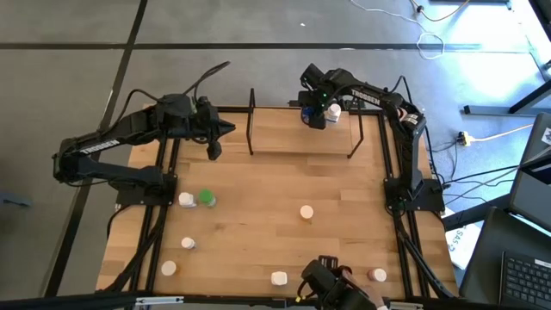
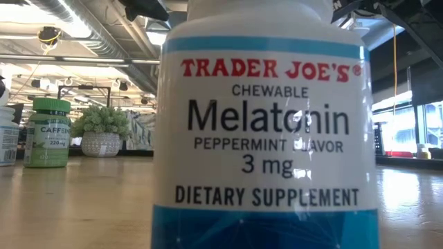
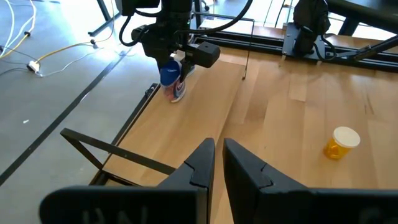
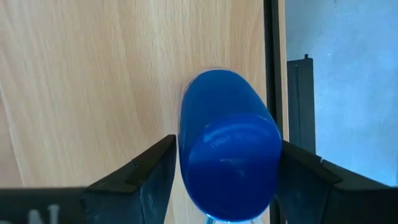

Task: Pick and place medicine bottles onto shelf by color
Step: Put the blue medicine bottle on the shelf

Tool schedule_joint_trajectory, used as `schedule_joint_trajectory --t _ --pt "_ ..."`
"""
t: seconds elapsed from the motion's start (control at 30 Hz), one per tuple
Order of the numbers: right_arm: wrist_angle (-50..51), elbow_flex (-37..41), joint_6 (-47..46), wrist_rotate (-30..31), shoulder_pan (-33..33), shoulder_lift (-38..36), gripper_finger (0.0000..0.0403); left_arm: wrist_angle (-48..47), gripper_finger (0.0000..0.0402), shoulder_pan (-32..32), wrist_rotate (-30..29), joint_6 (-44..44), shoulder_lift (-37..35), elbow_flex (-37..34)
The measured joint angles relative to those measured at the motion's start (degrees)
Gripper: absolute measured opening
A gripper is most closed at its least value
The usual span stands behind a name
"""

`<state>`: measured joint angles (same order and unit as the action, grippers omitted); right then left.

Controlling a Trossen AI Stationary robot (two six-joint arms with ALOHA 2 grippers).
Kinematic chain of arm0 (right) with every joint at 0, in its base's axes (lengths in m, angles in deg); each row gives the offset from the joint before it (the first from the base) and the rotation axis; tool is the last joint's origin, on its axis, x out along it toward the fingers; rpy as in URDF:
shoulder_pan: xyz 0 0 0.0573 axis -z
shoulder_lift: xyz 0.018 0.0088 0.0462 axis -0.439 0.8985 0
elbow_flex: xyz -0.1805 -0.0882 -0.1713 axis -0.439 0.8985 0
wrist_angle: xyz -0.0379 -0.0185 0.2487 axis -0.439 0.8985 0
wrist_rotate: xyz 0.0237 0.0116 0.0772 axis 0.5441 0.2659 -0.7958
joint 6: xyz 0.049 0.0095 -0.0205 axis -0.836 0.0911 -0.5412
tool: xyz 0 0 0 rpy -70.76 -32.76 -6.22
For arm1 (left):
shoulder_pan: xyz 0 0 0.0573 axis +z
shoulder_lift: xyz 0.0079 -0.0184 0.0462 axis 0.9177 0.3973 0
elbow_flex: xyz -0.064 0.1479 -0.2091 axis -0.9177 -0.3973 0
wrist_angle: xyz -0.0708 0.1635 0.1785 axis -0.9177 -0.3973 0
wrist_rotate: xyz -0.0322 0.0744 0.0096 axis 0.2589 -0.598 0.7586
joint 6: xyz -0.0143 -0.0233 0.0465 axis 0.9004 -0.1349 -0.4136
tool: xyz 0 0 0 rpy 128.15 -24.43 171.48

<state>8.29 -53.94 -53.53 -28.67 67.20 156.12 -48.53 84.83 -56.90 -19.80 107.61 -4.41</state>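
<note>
My right gripper point(image 1: 314, 114) is over the shelf's point(image 1: 301, 142) far right end, beside its black upright point(image 1: 357, 129), and is part open around a blue bottle point(image 4: 229, 149). The bottle also shows in the left wrist view point(image 3: 169, 74). A white bottle point(image 1: 334, 112) is right beside it. My left gripper point(image 1: 215, 142) hangs by the shelf's left upright point(image 1: 251, 120); its fingers point(image 3: 208, 162) are shut and empty. Loose bottles stand upright on the table: a green one point(image 1: 207, 198), white-capped ones point(image 1: 187, 200) point(image 1: 306, 211), and an orange one point(image 3: 339, 143). My right gripper has the blue bottle's round side point(image 4: 186, 155) between its two part-open fingers, which come from above and point down. A blue round end with raised lettering point(image 4: 233, 165) faces the wrist camera. I cannot tell whether its lower end point(image 3: 177, 96) rests on the shelf board.
More bottles stand near the table's near edge point(image 1: 279, 278) point(image 1: 377, 275) and at the near left point(image 1: 188, 244) point(image 1: 169, 268). One white melatonin bottle point(image 2: 263, 124) fills the low view. A green spiky plant ball point(image 2: 102, 121) sits in a pot behind it.
</note>
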Motion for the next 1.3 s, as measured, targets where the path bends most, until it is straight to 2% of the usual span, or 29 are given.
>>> schedule_joint_trajectory --t 0.77,1.0,1.3 --pt "0.4 0.0 0.0 0.1 0.0 0.0 0.0236 0.0 0.0028 0.0 0.0 0.1 0.0 0.0" --pt "0.4 -0.1 0.0 0.8 0.0 -0.2 0.0236 0.0 0.0027 0.0 1.7 1.4 0.0 0.0" --pt "2.7 -6.1 0.0 0.9 0.0 -0.4 0.0236 -0.1 0.0028 0.0 1.7 1.4 0.0 0.0"
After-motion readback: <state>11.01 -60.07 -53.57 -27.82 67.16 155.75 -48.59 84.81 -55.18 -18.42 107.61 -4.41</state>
